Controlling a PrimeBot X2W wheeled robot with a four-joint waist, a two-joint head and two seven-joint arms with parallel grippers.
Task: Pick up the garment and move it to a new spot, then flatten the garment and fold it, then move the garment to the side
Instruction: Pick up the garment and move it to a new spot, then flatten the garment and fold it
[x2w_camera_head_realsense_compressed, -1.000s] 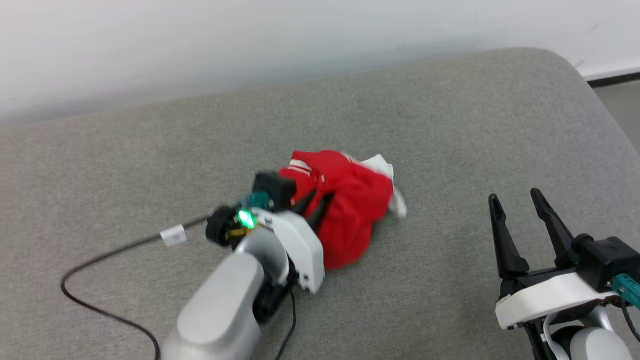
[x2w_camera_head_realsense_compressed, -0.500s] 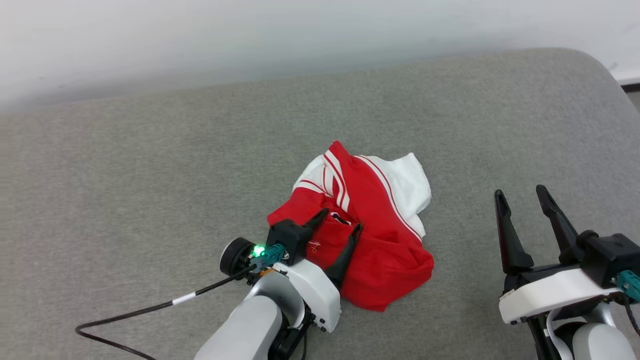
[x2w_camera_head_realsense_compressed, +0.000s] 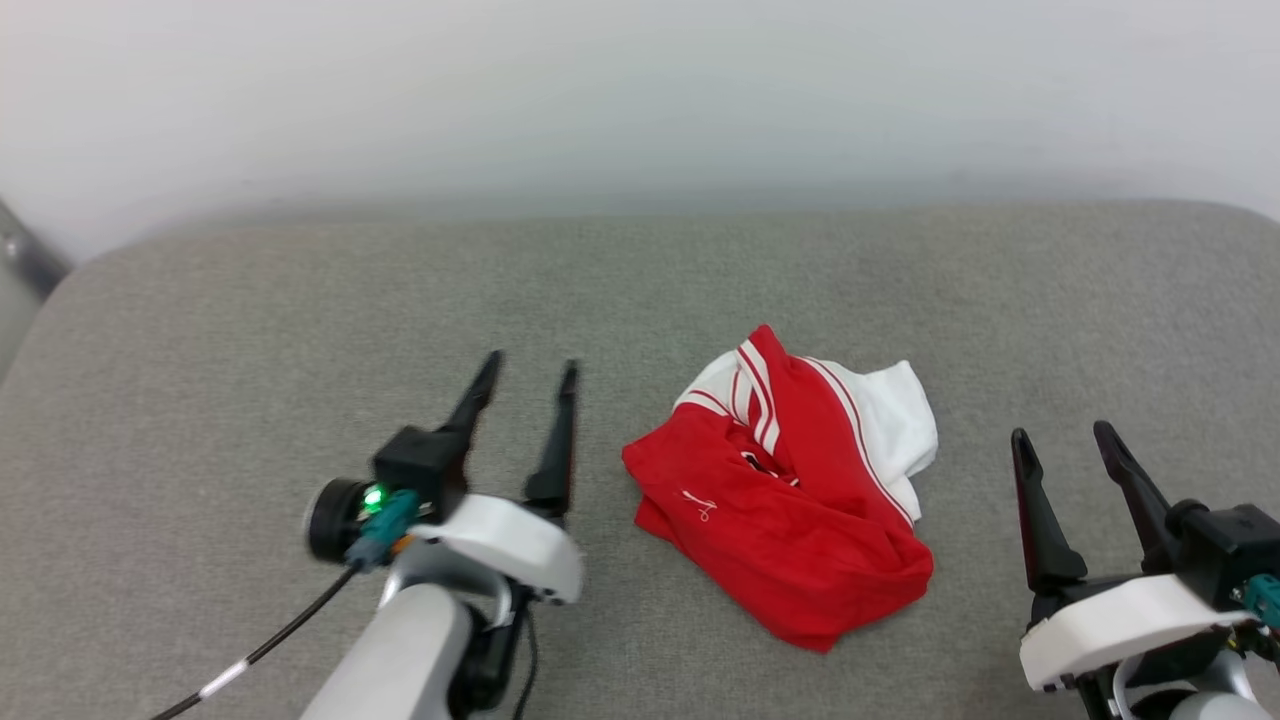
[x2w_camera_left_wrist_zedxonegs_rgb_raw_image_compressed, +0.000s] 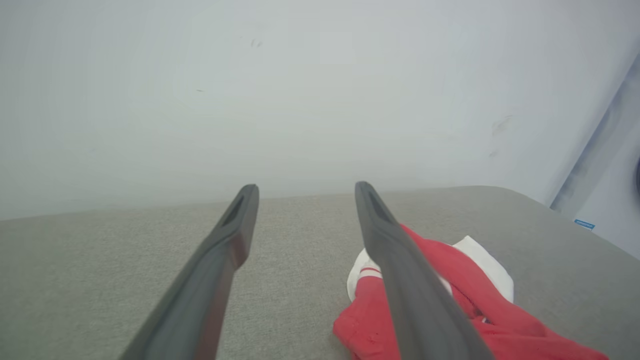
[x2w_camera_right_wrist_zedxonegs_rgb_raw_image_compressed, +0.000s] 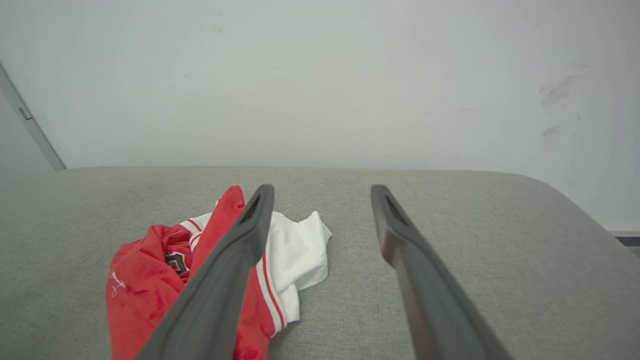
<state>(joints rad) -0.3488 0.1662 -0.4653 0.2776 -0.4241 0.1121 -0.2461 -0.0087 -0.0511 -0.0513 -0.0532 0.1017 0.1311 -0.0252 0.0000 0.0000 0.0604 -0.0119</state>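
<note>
The garment (x2w_camera_head_realsense_compressed: 790, 500) lies crumpled in a heap on the grey cushioned surface (x2w_camera_head_realsense_compressed: 250, 330), red with a white sleeve and striped trim showing. My left gripper (x2w_camera_head_realsense_compressed: 528, 368) stands open to its left, apart from it, with nothing between the fingers. My right gripper (x2w_camera_head_realsense_compressed: 1062, 432) stands open to its right, also empty. In the left wrist view the garment (x2w_camera_left_wrist_zedxonegs_rgb_raw_image_compressed: 465, 305) sits right of the gripper (x2w_camera_left_wrist_zedxonegs_rgb_raw_image_compressed: 305, 187), partly behind the right finger. In the right wrist view the garment (x2w_camera_right_wrist_zedxonegs_rgb_raw_image_compressed: 150, 280) lies left of the open gripper (x2w_camera_right_wrist_zedxonegs_rgb_raw_image_compressed: 322, 189), partly behind the left finger.
A pale wall (x2w_camera_head_realsense_compressed: 640, 90) rises behind the grey surface, whose back edge curves down at the left (x2w_camera_head_realsense_compressed: 40, 300). A black cable (x2w_camera_head_realsense_compressed: 260, 650) with a white tag trails from my left wrist.
My left gripper opened, let go of the garment and drew back to its left. The garment now lies loose in a heap. The head camera shifted; the right gripper stayed open.
</note>
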